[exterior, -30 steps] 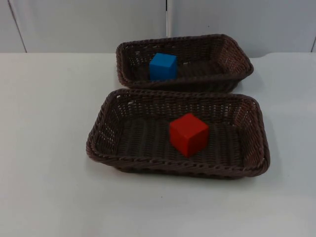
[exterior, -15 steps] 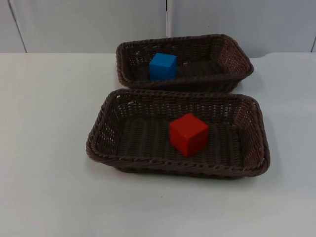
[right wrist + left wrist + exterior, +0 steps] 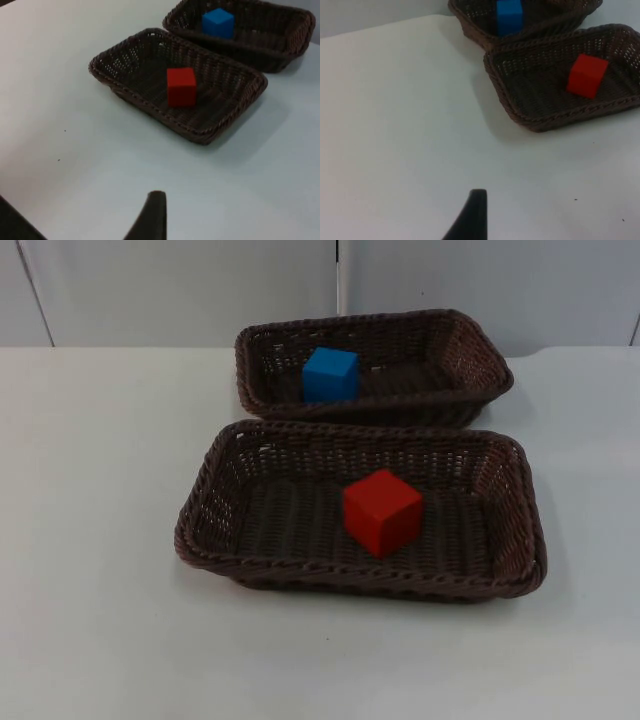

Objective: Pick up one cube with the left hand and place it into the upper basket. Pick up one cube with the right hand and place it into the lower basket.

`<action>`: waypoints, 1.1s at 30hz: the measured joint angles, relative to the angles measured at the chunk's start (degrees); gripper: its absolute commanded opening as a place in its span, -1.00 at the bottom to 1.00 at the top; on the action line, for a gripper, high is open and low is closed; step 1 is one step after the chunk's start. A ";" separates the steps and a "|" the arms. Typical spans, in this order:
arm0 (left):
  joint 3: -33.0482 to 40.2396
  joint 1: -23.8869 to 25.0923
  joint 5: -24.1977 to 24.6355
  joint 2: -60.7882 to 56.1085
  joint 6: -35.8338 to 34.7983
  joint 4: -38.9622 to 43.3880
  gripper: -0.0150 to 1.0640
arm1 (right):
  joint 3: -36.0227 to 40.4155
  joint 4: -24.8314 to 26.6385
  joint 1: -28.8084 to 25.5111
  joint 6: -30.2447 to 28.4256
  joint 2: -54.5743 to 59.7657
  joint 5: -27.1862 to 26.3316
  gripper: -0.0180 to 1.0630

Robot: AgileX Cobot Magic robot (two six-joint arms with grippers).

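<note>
- Blue cube (image 3: 330,374) in far basket (image 3: 470,350); red cube (image 3: 382,511) in near basket (image 3: 520,530).
- Left gripper (image 3: 472,215) above bare table (image 3: 90,540), left of baskets; finger spread impossible to tell.
- Right gripper (image 3: 152,215) above table right of baskets; spread likewise unreadable.

Black tapered fingertip (image 3: 472,217), matte, rounded end.
</note>
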 measured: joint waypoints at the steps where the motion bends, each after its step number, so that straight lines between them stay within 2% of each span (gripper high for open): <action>1: 0.00 0.00 0.00 0.00 0.00 0.00 0.67 | 0.12 0.00 0.00 0.48 0.00 0.40 0.57; 14: 0.00 0.00 0.00 0.00 0.00 0.00 0.67 | 0.25 -0.21 0.00 1.15 0.00 0.74 0.59; 17: 0.00 0.00 0.00 0.00 0.00 0.00 0.86 | 0.25 -0.21 0.00 1.15 0.00 0.74 0.86; 18: 0.00 0.00 0.00 0.00 0.00 0.00 0.86 | 0.25 -0.21 0.00 1.15 0.00 0.74 0.86; 19: 0.00 0.00 0.00 0.00 0.00 0.00 0.95 | 0.25 -0.21 0.00 1.15 0.00 0.74 0.97; 33: 0.00 0.00 0.00 0.00 0.00 0.00 0.98 | 0.25 -0.21 0.00 1.15 0.00 0.74 0.98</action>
